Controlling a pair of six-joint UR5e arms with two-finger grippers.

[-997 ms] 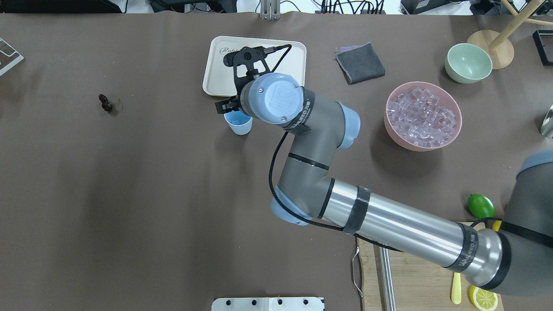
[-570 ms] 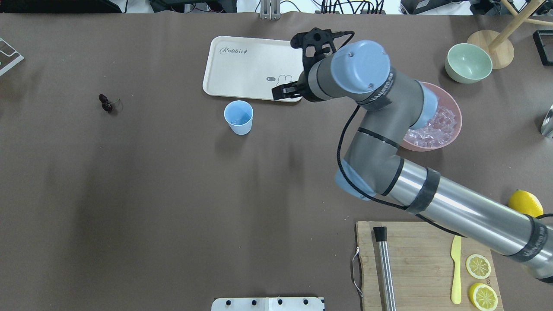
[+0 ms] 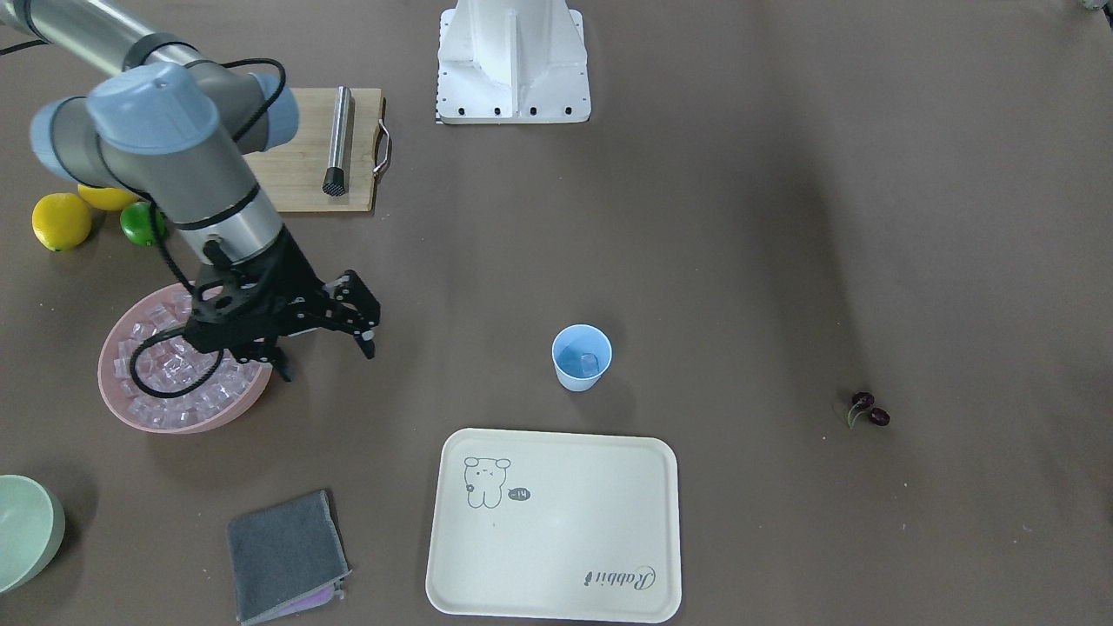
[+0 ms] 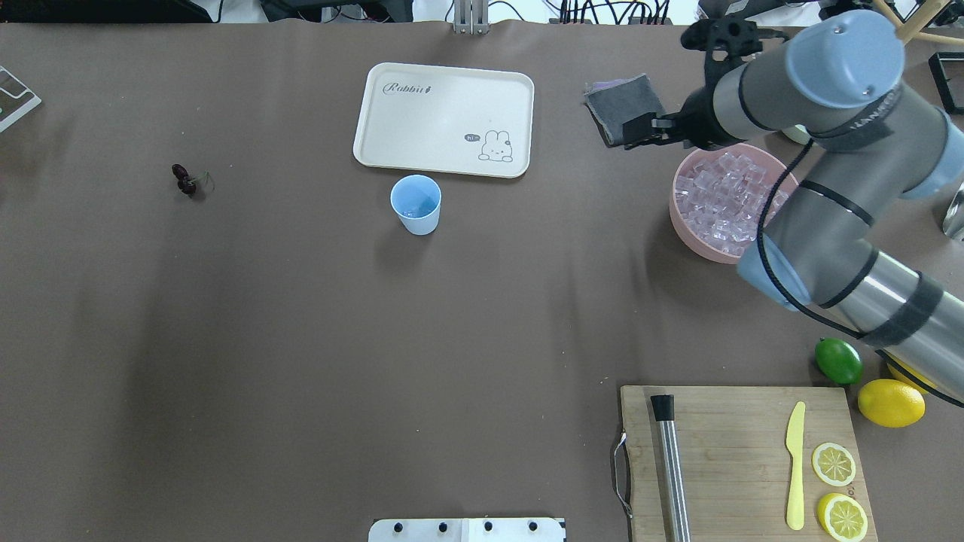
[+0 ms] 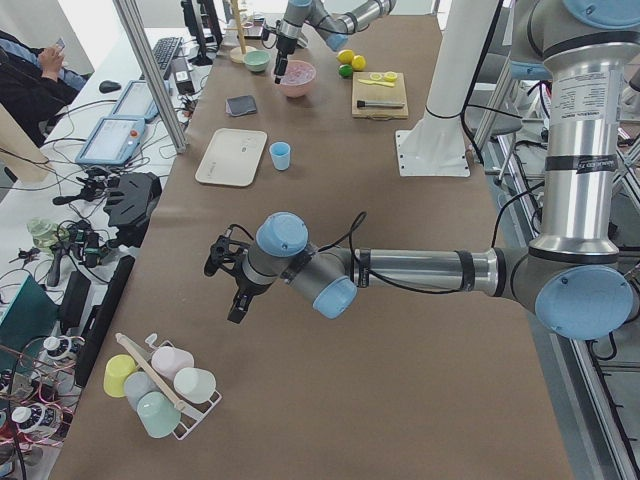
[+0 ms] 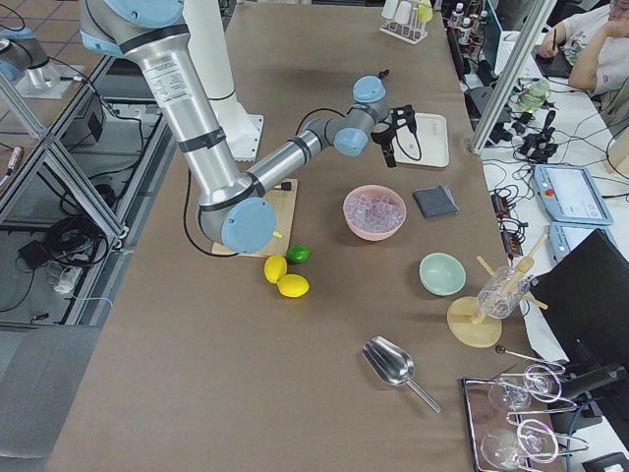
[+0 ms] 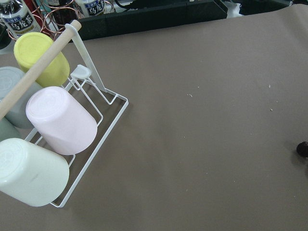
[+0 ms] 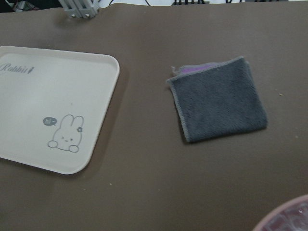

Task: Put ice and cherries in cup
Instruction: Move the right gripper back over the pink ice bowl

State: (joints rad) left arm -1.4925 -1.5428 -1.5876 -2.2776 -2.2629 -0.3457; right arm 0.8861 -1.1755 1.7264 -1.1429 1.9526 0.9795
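Note:
The light-blue cup (image 4: 416, 203) stands upright just in front of the cream tray, with one clear ice cube (image 3: 589, 362) in it. More ice (image 4: 727, 203) fills the pink bowl (image 3: 113, 391). My right gripper (image 4: 633, 132) is open and empty; it hovers at the bowl's edge on the cup's side, over the grey cloth's corner, and also shows in the front view (image 3: 326, 363). The cherries (image 4: 184, 181) lie alone on the table far to the left. My left gripper (image 5: 225, 285) shows only in the left side view, so I cannot tell its state.
A cream tray (image 4: 444, 120) and a grey cloth (image 8: 219, 98) lie at the back. A pale green bowl (image 3: 22, 530) stands beyond the pink bowl. A cutting board (image 4: 723, 467) with muddler, knife and lemon slices, a lime (image 4: 837, 360) and a lemon (image 4: 890, 403) are near the right arm. A cup rack (image 7: 57, 125) is under the left wrist.
My right arm swung right, from over the cup, past the tray, to the pink bowl's edge. The cup and cherries stayed put.

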